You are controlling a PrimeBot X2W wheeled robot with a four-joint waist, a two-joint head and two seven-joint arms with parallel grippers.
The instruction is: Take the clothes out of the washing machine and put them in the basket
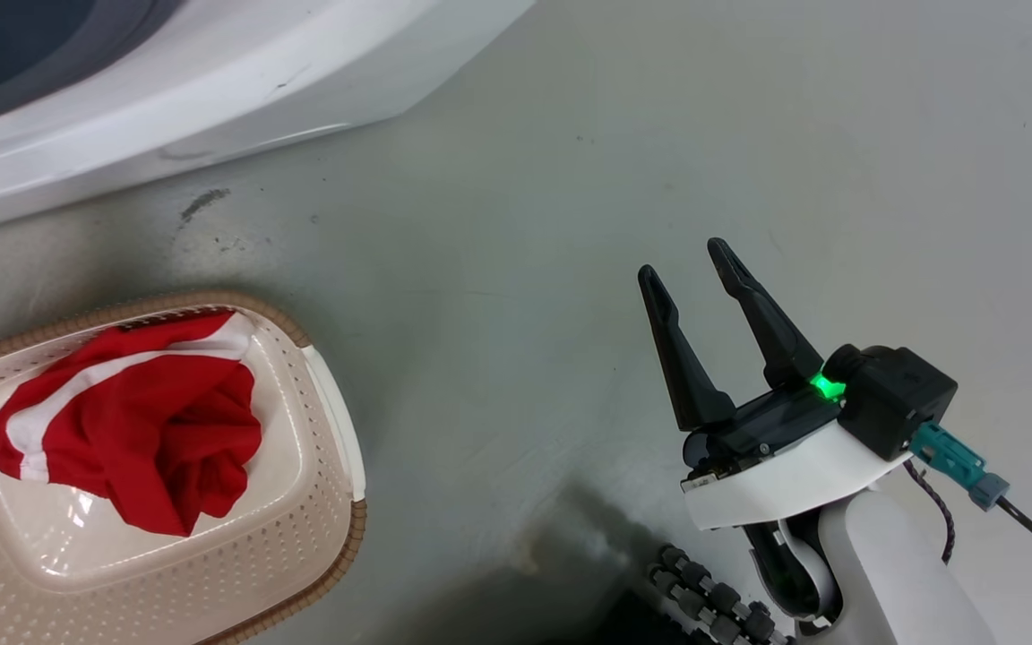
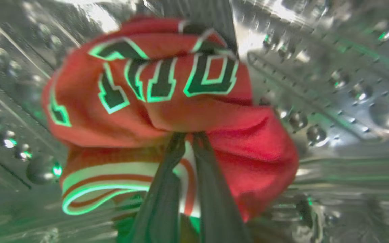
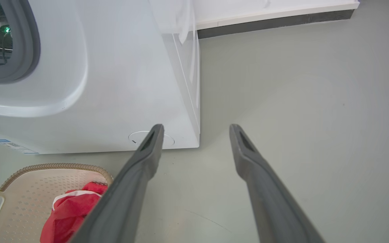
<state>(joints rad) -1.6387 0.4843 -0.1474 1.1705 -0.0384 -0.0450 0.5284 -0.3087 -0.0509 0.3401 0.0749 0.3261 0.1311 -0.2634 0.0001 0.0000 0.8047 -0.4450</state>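
Clothes first: the first jersey (image 1: 135, 421) lies crumpled in the basket (image 1: 319, 528) at the lower left of your head view. It is red, and its white stripe is turned up toward the brown woven rim. The second jersey (image 2: 167, 104), red with dark, pale-edged lettering, sits bunched inside the steel drum (image 2: 333, 84) at the centre of your left wrist view, which is blurred.

Your left claw (image 2: 188, 136) rises from the bottom edge of that view. Its two fingers are drawn almost together and their tips are sunk in a fold of the second jersey, just above its striped trim, so it is pinching the cloth.

The washing machine (image 1: 211, 98) crosses the upper left of your head view, with its white front near the basket on the grey floor (image 1: 570, 179). Your right claw (image 1: 683, 258) hovers at the lower right of that view, fingers spread wide over bare floor, well apart from the basket.
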